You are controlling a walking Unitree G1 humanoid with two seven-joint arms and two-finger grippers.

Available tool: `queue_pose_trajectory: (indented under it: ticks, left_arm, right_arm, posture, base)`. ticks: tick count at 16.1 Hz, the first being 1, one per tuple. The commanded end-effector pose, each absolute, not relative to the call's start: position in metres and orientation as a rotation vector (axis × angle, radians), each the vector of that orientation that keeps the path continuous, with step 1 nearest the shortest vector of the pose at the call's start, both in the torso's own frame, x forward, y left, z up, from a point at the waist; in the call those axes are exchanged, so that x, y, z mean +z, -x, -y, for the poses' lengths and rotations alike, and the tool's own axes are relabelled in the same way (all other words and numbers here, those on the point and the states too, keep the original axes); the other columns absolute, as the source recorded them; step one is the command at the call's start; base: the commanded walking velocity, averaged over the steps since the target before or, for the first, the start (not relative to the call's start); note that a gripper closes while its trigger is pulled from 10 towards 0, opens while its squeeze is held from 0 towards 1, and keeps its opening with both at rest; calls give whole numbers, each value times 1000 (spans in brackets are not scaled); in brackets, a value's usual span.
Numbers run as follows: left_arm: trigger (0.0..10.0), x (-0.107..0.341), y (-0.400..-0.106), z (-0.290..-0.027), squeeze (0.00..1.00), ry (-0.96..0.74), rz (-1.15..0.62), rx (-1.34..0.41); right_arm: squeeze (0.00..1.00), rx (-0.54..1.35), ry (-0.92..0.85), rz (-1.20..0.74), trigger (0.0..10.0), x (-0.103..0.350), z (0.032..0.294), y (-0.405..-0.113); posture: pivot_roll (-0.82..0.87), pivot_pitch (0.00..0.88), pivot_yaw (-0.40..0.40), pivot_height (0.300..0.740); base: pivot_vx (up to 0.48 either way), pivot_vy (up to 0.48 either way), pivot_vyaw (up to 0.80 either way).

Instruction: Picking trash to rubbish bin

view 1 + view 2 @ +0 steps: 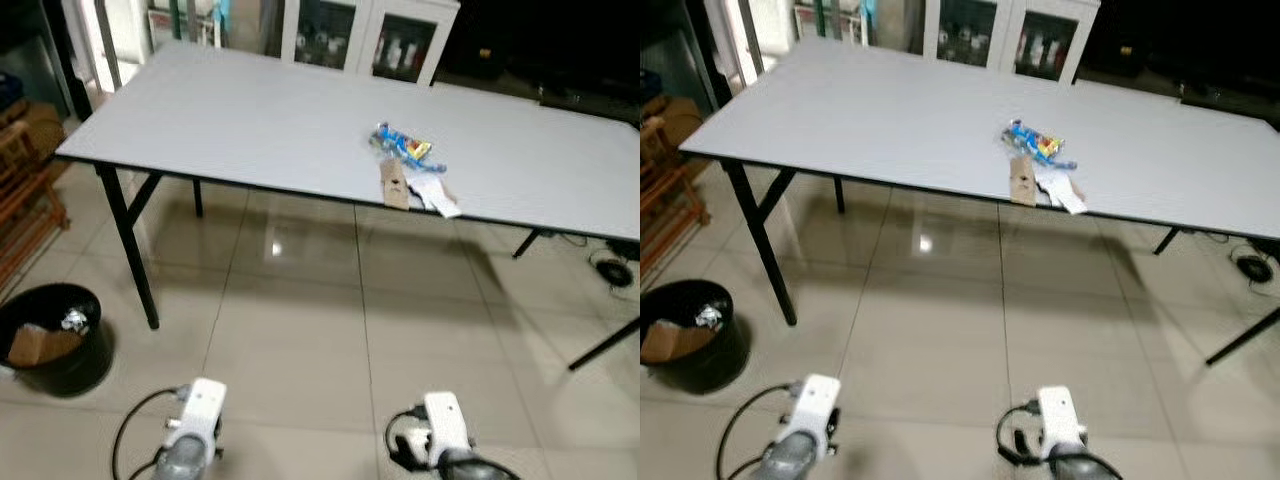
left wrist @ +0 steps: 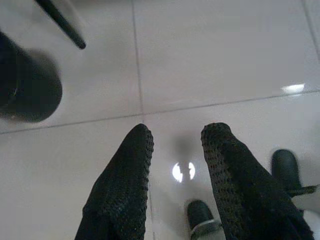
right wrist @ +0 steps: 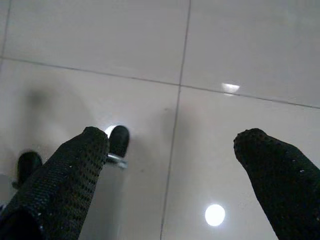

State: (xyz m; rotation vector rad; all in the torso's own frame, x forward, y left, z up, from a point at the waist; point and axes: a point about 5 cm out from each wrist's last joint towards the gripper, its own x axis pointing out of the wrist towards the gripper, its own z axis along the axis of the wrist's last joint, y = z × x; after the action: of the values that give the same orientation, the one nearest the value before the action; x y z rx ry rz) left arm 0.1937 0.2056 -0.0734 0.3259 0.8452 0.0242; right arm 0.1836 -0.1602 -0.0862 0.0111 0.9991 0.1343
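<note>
At the bottom edge of the head views both arms are seen hanging over the tiled floor [image 1: 300, 330]; the left hand [image 2: 177, 137] is held empty with a narrow gap between its fingers, the right hand [image 3: 170, 140] empty and spread wide. Further out at the left, a black rubbish bin [image 1: 55, 340] with cardboard and crumpled foil inside is stood on the floor beside a leg of the surface [image 1: 250, 120]. On the surface near its front edge, the trash [image 1: 410, 170] is piled: blue wrapper, brown card, white paper.
</note>
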Motion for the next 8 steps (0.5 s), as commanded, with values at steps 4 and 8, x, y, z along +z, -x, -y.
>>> queue_pose_trajectory:
  ticks: [4, 8]
  left_arm:
    - [10000, -73, -196, -201, 0, -323, -839, 19]
    - [10000, -74, -194, -201, 0, -324, -843, 17]
  right_arm:
    - [0, 125, 5, -984, 10000, -83, 168, -188]
    - [0, 129, 10, -982, 10000, -83, 168, -189]
  posture:
    - [-29, 3, -127, 740]
    - [-29, 0, -129, 740]
  base:
    - [0, -337, 0]
    - [0, -337, 0]
